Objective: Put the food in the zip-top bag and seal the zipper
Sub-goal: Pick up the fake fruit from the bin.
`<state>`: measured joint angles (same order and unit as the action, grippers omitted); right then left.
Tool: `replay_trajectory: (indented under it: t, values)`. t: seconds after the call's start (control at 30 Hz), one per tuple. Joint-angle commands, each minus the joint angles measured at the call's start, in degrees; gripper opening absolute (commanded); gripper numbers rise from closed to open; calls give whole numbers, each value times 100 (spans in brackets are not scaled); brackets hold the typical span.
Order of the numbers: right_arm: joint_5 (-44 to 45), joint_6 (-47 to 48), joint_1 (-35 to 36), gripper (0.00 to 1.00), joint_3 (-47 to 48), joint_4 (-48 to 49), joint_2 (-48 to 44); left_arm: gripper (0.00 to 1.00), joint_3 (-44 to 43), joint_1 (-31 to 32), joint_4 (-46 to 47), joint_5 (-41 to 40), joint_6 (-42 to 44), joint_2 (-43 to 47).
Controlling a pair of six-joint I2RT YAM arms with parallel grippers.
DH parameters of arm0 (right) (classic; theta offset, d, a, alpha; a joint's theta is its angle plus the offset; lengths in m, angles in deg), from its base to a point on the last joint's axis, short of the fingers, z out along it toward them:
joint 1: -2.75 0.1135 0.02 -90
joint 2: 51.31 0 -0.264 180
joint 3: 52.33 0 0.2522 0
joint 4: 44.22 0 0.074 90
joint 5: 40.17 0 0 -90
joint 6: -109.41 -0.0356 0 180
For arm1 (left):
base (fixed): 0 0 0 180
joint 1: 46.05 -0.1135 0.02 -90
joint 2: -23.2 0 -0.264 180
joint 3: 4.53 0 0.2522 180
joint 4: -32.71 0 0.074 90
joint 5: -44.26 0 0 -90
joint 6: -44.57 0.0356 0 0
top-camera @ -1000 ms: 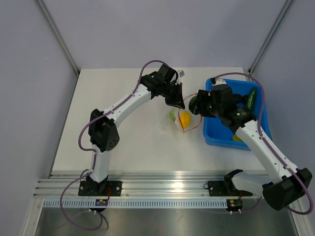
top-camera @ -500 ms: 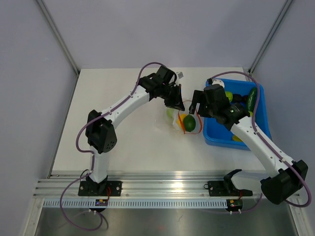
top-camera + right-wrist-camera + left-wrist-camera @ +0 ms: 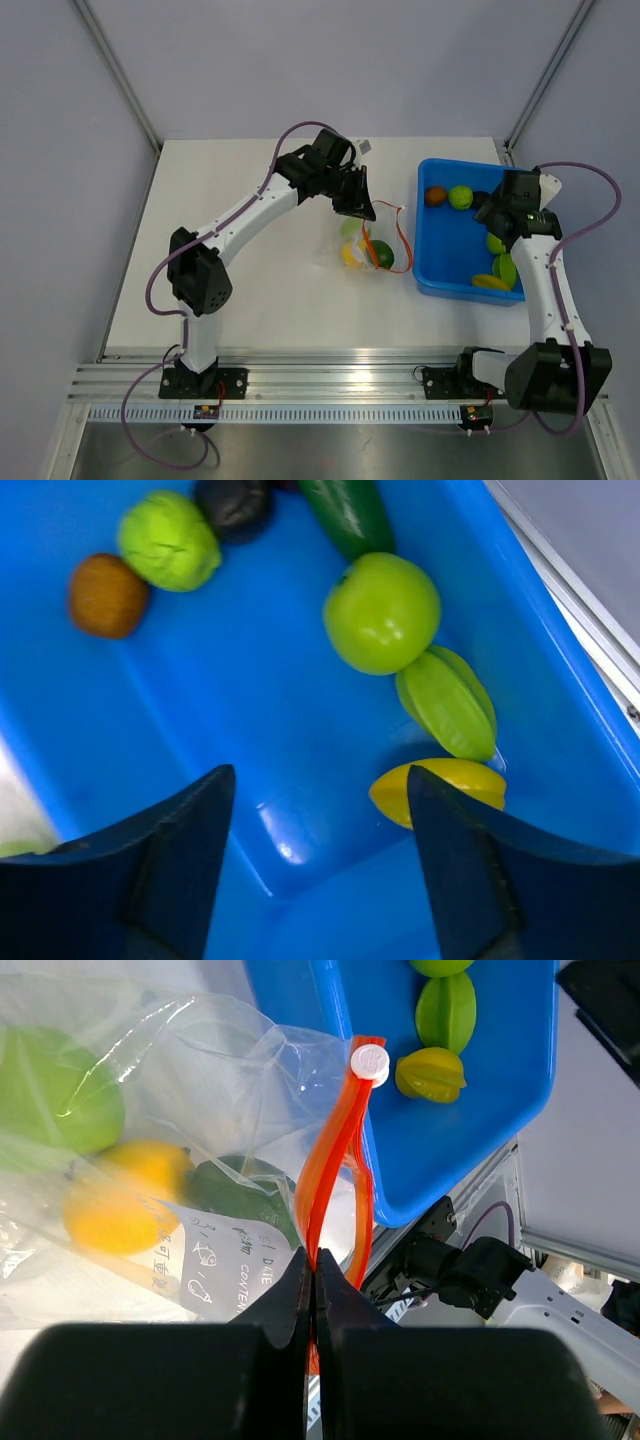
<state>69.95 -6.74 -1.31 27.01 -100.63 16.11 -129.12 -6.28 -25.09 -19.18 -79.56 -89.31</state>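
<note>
Swinging back from the bag's mouth, the right gripper (image 3: 315,870) now hangs over the blue tray (image 3: 448,262) at the counter's right edge. The round dark-green fruit (image 3: 381,252) it brought across a moment ago lies inside the zip-top bag (image 3: 350,232), beside a yellow piece and a paler green one. The right jaws stand apart with nothing between them. The left gripper (image 3: 312,1265) has kept its place, jaws clenched on the zipper (image 3: 335,1165). That red-orange strip runs away from them toward the tray, with a white round tab (image 3: 369,1061) at its far end. The bag sits near the counter's middle, just beside the tray's left wall, and its mouth loops open toward the tray. What the next move likely turns on is the food left in the tray, which lies straight below the released right jaws and on the side away from the bag. A green apple (image 3: 382,612), a green starfruit (image 3: 447,702) and a yellow piece (image 3: 445,790) cluster toward the tray's near right corner. A brown fruit (image 3: 105,595) and a lumpy light-green one (image 3: 168,540) sit toward its far left. The starfruit's long axis slants across the line between the two fingers, so gripping its narrow width would probably need a wrist turn. The right arm is plainly nearer all of this food, while the left is tied up holding the mouth.
</note>
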Motion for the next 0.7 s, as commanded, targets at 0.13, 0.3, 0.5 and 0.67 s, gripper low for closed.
replay_trajectory:
  t: [0.13, 0.3, 0.5, 0.67]
  values:
    - [482, 390, -394, 91, -90, 758, 1305, 0, -123, -31, 202, 173, 82, 370]
    - [520, 532, -491, 97, 244, 1039, 2160, 0, -79, -31, 211, 147, 213, 352]
    - [756, 620, -605, 98, 561, 1171, 3074, 0, -132, -39, 158, 164, 363, 308]
    - [1012, 805, -640, 97, 657, 1373, 3374, 0, -106, -48, 167, 200, 416, 273]
